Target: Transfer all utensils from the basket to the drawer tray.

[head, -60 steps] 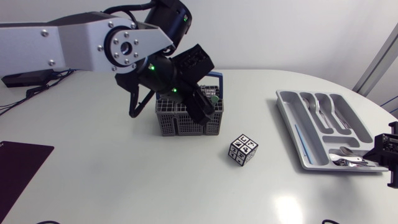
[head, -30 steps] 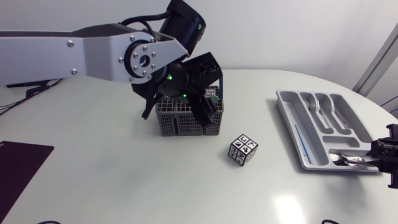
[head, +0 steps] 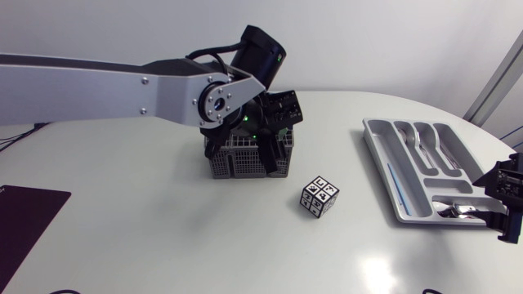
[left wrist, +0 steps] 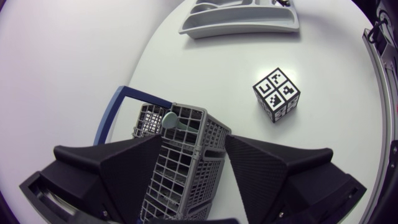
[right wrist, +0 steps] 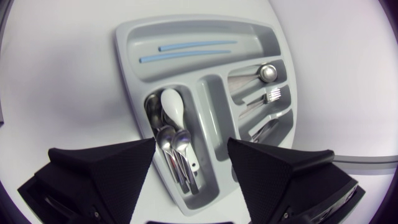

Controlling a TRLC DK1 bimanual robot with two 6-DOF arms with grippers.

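The left gripper [left wrist: 194, 148] hangs low over the basket [left wrist: 180, 180]. Its fingers are spread wide and hold nothing, with the grey mesh walls between them rather than any utensil. Just ahead of it, one utensil's rounded grey-green handle end [left wrist: 170, 119] pokes up from a far cell, near the basket's blue handle [left wrist: 118, 109]. The step in hand looks like the pick from the basket. To do it well, the fingers should centre on that handle end, narrow enough to clear the cell walls, close on the shaft from two sides, then draw straight up so the basket is not dragged along. Well apart, the right gripper [right wrist: 190, 146] hovers open and empty over the drawer tray [head: 377, 131]. By count there is one basket with one utensil visible, others possibly hidden. The one tray holds two thin blue sticks [right wrist: 196, 45], one white spoon [right wrist: 171, 106], two metal spoons [right wrist: 165, 137], and more metal pieces in the neighbouring compartments, too overlapped to count. There is also one marker cube [head: 319, 197] and one dark mat [head: 29, 220].
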